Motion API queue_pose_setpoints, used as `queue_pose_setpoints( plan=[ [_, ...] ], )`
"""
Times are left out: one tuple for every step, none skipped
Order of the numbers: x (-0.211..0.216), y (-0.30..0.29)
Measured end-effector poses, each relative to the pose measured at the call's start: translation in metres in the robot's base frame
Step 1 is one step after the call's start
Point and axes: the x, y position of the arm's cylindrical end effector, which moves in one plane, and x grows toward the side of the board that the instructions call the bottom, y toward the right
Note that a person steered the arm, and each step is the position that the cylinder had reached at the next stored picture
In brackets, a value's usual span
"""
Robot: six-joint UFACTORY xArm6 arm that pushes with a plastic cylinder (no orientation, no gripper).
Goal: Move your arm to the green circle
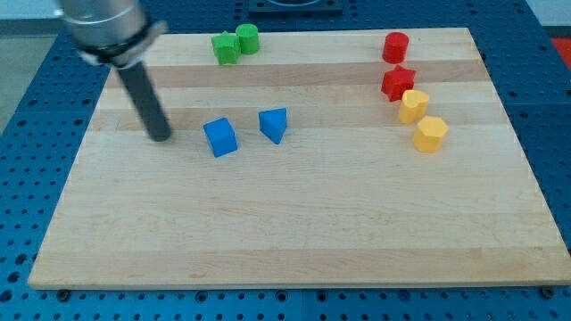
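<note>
The green circle point(248, 37) is a short green cylinder near the top edge of the wooden board point(294, 232), left of centre. A green star-like block point(226, 47) touches it on its left. My tip point(160, 137) rests on the board at the view's left, well below and left of the green circle. It is just left of a blue cube point(219, 137), with a small gap between them.
A blue triangular block point(274, 125) lies right of the blue cube. At the view's right are a red cylinder point(395, 45), a red star block point(398, 83), and two yellow blocks point(413, 105) point(431, 134).
</note>
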Motion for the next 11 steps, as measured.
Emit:
queue_pose_setpoints(
  plan=[
    [0.035, 0.084],
    [0.055, 0.162],
    [0.055, 0.166],
    [0.035, 0.145],
    [0.033, 0.197],
    [0.059, 0.225],
    [0.069, 0.241],
    [0.094, 0.193],
    [0.109, 0.214],
    [0.097, 0.240],
    [0.089, 0.268]
  ],
)
